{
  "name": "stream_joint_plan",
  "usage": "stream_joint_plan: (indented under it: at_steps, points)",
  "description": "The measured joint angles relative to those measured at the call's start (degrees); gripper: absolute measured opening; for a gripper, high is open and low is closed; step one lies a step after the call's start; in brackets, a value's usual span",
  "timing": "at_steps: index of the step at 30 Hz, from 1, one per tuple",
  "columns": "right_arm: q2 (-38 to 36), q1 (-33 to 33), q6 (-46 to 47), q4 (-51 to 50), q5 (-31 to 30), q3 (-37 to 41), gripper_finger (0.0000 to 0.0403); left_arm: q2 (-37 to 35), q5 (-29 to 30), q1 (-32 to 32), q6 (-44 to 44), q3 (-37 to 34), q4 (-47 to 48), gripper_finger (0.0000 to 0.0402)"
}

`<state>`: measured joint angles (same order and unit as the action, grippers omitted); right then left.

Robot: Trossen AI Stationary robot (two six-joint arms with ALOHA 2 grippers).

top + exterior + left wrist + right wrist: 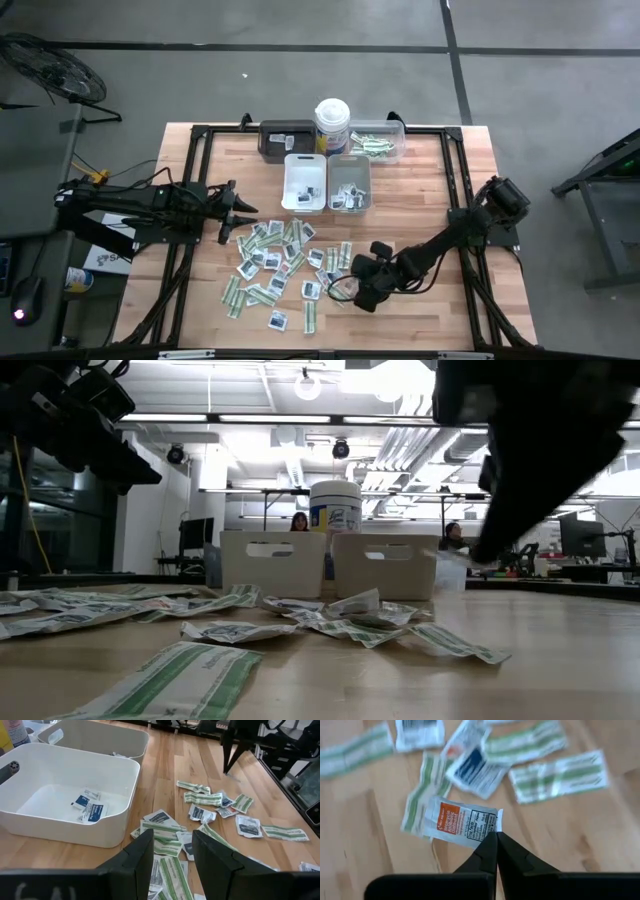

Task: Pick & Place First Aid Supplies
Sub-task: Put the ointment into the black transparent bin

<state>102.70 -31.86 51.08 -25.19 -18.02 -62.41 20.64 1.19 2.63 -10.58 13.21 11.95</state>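
Nearest your low camera lies a green-and-white strip (pixel 175 682) flat on the wooden table (pixel 560 660), with more packets (pixel 340 622) scattered behind it. Beyond them you see two white bins side by side, the white tray (pixel 272 563) and the grey tray (pixel 383 566), with a white canister (pixel 335 508) rising behind the gap between them. People sit far back in the room.

From above, you find the first aid supplies (pixel 272 262) spread over the table's middle, in front of both trays. Your right gripper (pixel 352 287) is low at the pile's right edge; your left gripper (pixel 243 214) hovers at the pile's upper left. A dark tray (pixel 283 139) and a clear tray (pixel 380 141) flank the canister.

Your left wrist camera shows that gripper's fingers (pixel 145 855) narrowly parted and holding nothing, above strips; the white tray beside them holds a few blue-marked sachets (pixel 89 808).

Your right wrist camera shows the fingertips (pixel 490 851) pressed together on the corner of an orange-marked ointment sachet (pixel 462 823), which lies over a green strip.
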Motion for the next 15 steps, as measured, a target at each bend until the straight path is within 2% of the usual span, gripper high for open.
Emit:
stream_joint_plan:
  at_steps: [9,15]
  points:
    - [-4.57,0.43,5.84,-0.15,-16.61,-0.07,0.0,0.0,0.0,-0.02,-0.01,0.0,-0.01,0.0133]
    - [-5.64,4.12,13.18,-1.9,-25.16,-0.17,0.0,0.0,-0.02,-0.01,-0.01,0.0,-0.03,0.0133]
